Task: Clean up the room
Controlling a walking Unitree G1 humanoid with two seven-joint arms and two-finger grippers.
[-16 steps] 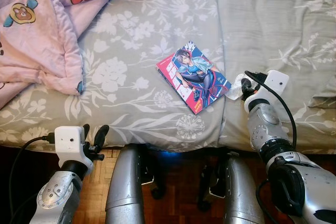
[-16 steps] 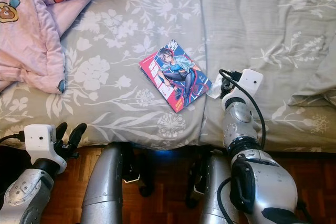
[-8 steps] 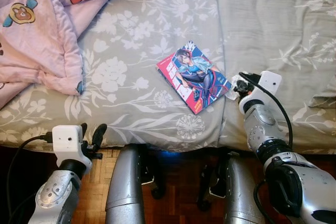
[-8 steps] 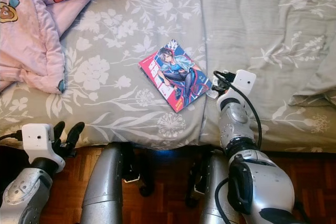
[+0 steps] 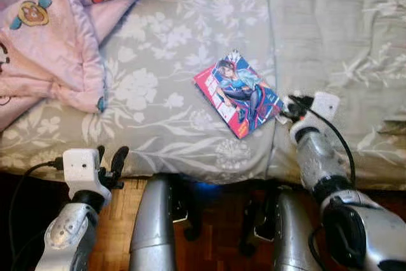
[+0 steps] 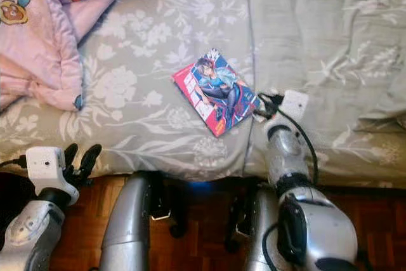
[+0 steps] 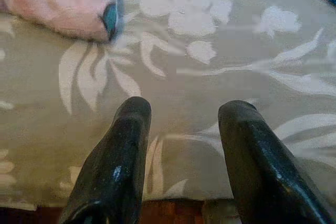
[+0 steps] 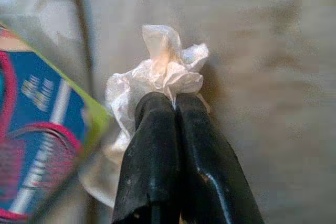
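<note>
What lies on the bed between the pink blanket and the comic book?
Nothing but bare floral bedsheet. In the left eye view the stretch from the pink blanket to the comic book holds no other object.

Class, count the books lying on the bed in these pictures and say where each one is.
1. The single book lies flat on the floral bed cover, beside the crumpled tissue pinched in the right pincer. Others might hide under the pink blanket.

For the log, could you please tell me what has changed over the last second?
The right claw, shut on the crumpled white tissue, moved left toward the colourful comic book. The book, the pink blanket and the open left claw stayed put.
</note>
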